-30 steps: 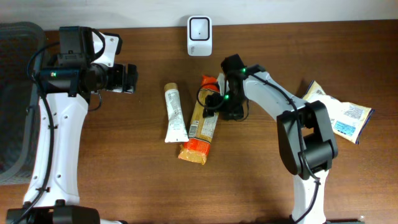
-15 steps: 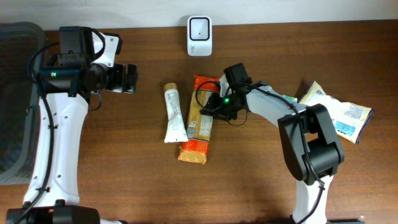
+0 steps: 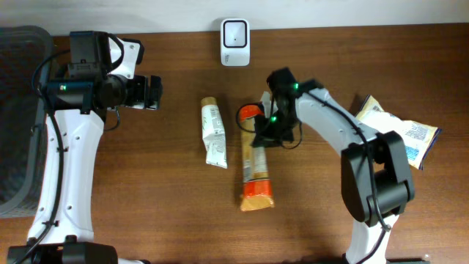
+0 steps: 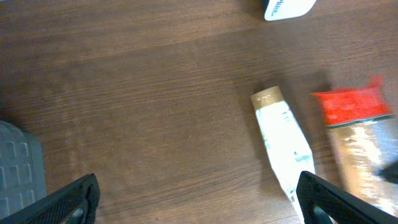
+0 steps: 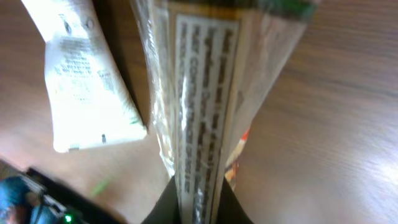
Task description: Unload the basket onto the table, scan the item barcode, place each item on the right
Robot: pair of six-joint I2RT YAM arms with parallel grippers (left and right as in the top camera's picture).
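- Right jaws are closed on the long, crinkly clear-and-orange plastic snack packet [image 5: 205, 93], pinching it near one end.
- It is likely light, floppy and slippery, so a firm hold nearer mid-length should droop less.
- White squeeze tube [image 5: 87, 81] lies just beside those jaws.
- White box scanner [image 3: 235, 33] sits beyond; left jaws wide open, empty, well apart.

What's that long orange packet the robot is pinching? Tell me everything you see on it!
The packet is long and narrow, made of shiny, crinkly plastic. It is orange at both ends and clear in the middle, with tan stuff inside and a white label with small print. It is held at least partly off the brown table, slightly slanted. The right gripper is shut on it near its far end. A white tube lies beside it, not touching.
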